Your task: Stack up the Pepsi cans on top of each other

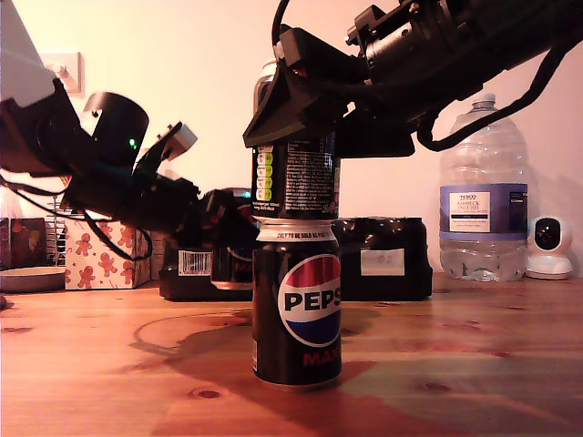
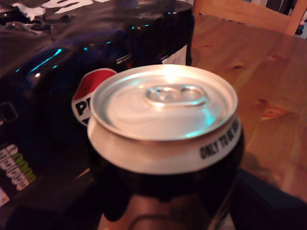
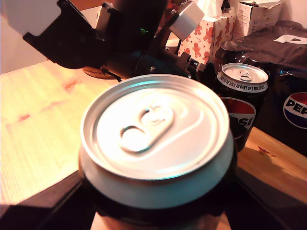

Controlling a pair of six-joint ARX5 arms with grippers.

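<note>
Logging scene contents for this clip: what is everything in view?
Cans: three, black, silver rims; bottom can on table, top can on it, third can beside multipack.
Multipack: one, black, behind the stack.
Water bottle: one, clear, exterior view's right.
Gift box: one, gingerbread print, exterior view's left.
Small camera: one, white, exterior view's right edge.
Table: one, wood.
Pincers: two, black; my second pincer grips top can, my first pincer at third can.

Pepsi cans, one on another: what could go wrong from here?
The upper can balances on the lower can's narrow rim; if my second gripper releases it tilted, it may topple. My first gripper holds the third can close behind the stack; lifting it could knock both over.
</note>
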